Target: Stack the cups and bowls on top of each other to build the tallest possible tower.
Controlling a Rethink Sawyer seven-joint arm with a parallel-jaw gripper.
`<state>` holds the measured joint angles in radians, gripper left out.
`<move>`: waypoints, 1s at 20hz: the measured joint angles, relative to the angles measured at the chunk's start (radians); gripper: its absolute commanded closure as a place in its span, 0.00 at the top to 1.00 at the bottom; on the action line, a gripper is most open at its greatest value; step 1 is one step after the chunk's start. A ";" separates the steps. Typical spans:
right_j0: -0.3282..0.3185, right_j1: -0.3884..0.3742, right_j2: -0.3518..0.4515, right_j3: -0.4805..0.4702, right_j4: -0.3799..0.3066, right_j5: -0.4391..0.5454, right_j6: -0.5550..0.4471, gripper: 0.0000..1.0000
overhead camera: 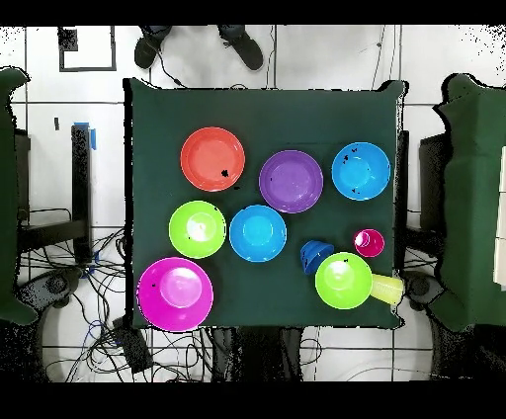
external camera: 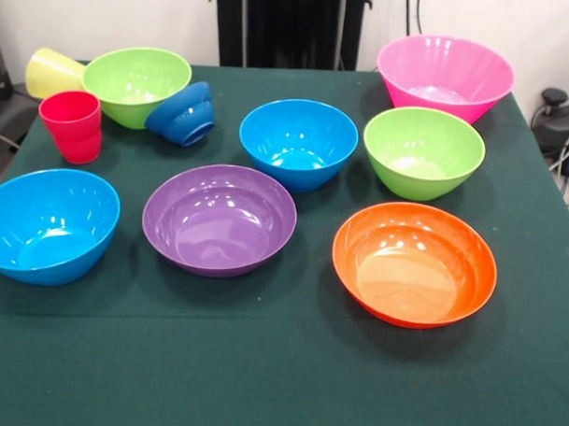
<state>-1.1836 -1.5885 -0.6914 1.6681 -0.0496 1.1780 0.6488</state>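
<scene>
All pieces are on the green table [external camera: 279, 381]; nothing is stacked. The red cup [external camera: 73, 124] [overhead camera: 369, 242] stands upright at the left. The yellow cup [external camera: 51, 71] [overhead camera: 387, 289] lies on its side to the left of a lime green bowl [external camera: 135, 82] [overhead camera: 343, 280]. The small dark blue bowl [external camera: 182, 113] [overhead camera: 315, 255] leans tilted against that bowl. Upright and open side up are the pink bowl [external camera: 445, 74], second lime green bowl [external camera: 423, 151], two light blue bowls [external camera: 298, 141] [external camera: 48, 223], purple bowl [external camera: 219, 218] and orange bowl [external camera: 415, 262]. No gripper or arm shows in either view.
The robot's black pedestal [external camera: 291, 26] stands behind the table's far edge. A person's shoes [overhead camera: 155, 44] show at the overhead view's top edge. Cables [overhead camera: 109, 316] lie on the floor beside the table.
</scene>
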 measured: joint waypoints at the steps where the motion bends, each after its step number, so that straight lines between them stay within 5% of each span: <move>1: -0.006 0.002 -0.001 0.000 0.000 0.023 0.000 1.00; 8: -0.019 0.001 -0.008 0.001 -0.001 0.127 -0.024 1.00; 20: -0.032 -0.044 -0.023 0.015 0.057 0.026 -0.156 1.00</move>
<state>-1.2159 -1.6321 -0.7144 1.6835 0.0079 1.2035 0.4933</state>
